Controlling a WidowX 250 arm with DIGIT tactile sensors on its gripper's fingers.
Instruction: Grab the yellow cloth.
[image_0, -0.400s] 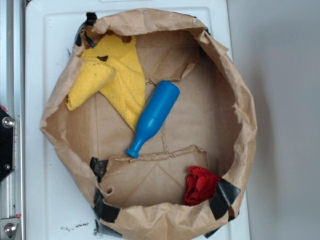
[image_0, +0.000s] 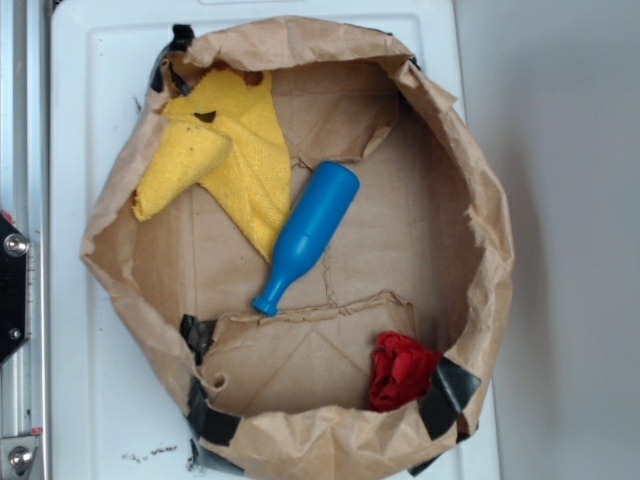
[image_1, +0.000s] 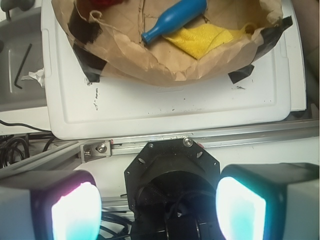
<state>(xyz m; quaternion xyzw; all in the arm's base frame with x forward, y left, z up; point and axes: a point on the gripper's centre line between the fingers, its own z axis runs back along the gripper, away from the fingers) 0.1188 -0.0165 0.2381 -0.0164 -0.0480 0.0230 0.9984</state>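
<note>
No change is noted in the exterior view against 0.4 s ago: nothing in the crumpled brown paper bag (image_0: 480, 240) has shifted. The bright yellow terry cloth (image_0: 225, 155) lies in the bag's far-left corner, touching the blue plastic bottle (image_0: 306, 236); the small red fabric wad (image_0: 402, 370) sits well apart. The gripper (image_1: 159, 210) is held off the white table (image_1: 165, 107), jaws spread, empty. Approach is judged not yet begun.

Paper bag (image_0: 480, 200): brown, rolled down into a shallow round basin, black tape at its rim.
Blue bottle (image_0: 306, 235): lying inside near the middle, neck pointing to 7 o'clock.
Red fabric wad (image_0: 400, 370): inside at 5 o'clock, against the wall.
White tray (image_0: 75, 330): under the bag.
</note>
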